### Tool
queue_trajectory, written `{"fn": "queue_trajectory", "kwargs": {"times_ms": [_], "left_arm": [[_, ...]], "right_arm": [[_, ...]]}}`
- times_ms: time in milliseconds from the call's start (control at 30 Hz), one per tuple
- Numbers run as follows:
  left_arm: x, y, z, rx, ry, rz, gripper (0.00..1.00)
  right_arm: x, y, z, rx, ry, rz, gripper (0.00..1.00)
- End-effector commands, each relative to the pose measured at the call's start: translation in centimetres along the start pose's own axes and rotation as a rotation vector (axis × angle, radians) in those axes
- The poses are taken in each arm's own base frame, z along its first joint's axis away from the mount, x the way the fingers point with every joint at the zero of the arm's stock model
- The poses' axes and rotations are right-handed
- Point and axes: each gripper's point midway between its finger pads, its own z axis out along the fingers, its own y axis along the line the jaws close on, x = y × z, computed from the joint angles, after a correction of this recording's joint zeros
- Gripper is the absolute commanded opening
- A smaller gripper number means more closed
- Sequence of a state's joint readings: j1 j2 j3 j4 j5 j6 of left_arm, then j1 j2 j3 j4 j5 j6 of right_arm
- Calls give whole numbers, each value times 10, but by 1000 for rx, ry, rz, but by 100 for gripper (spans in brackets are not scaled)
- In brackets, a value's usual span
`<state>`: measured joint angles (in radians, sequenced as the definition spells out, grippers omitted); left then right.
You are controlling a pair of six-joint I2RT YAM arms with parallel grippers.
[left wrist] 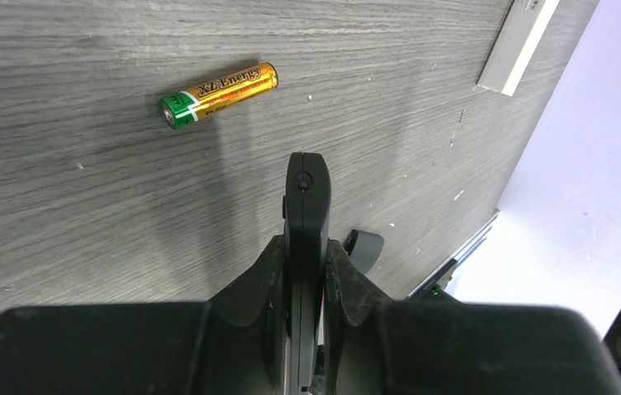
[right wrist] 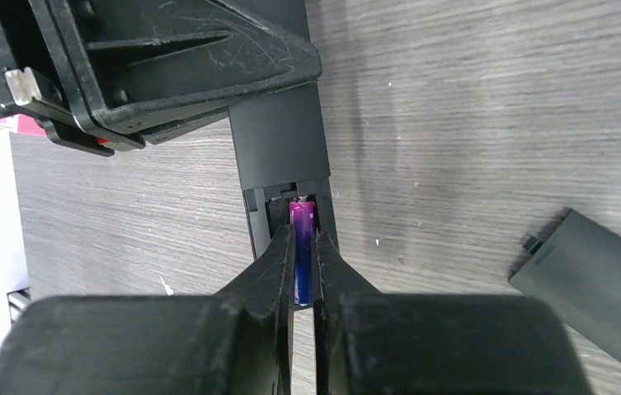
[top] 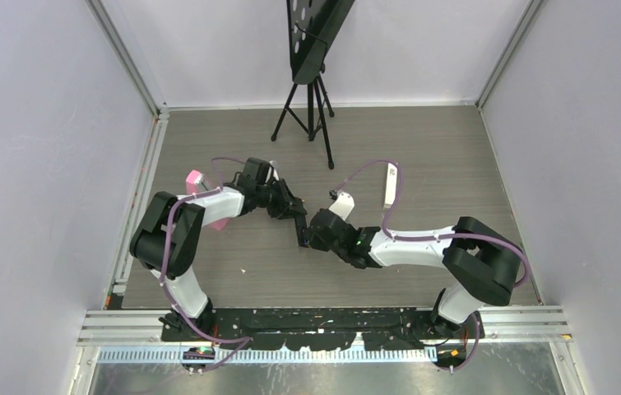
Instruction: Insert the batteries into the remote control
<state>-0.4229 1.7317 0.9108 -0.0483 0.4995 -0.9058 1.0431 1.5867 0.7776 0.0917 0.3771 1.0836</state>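
Note:
My left gripper is shut on the black remote control, holding it on edge just above the table. In the right wrist view the remote control shows its open battery bay. A purple battery sits in that bay, with my right gripper shut on it. An orange-yellow battery with a green end lies loose on the table beyond the remote. In the top view both grippers meet mid-table, the left gripper and right gripper close together.
The black battery cover lies flat to the right of the remote. A white slim bar lies at the back right, a pink block sits by the left arm, and a black tripod stands at the far edge.

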Motion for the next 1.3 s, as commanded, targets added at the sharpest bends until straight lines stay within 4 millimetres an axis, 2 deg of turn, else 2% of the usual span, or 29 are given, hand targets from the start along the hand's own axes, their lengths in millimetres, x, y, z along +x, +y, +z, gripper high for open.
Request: {"fn": "queue_trajectory", "kwargs": {"times_ms": [0, 133, 267, 600, 867, 1000, 1167, 1267], "left_arm": [[1, -63, -22, 213, 64, -54, 0], [1, -69, -29, 240, 71, -44, 0], [-1, -67, -32, 233, 67, -27, 0], [0, -55, -31, 186, 57, 3, 0], [-1, -53, -31, 178, 51, 15, 0], [-2, -55, -32, 182, 45, 18, 0], [-4, -65, -37, 222, 44, 9, 0], [-5, -73, -43, 253, 47, -3, 0]], "right_arm": [[-8, -13, 7, 41, -85, -60, 2], [-16, -12, 4, 21, -120, -107, 2], [-19, -2, -5, -38, -122, -108, 6], [-32, 17, -29, -99, -108, -51, 31], [-38, 20, -35, -80, -86, -12, 49], [-31, 19, -34, -90, -56, 8, 48], [-19, 14, -28, -115, -18, 56, 31], [-15, 9, -27, -133, -9, 99, 27]]}}
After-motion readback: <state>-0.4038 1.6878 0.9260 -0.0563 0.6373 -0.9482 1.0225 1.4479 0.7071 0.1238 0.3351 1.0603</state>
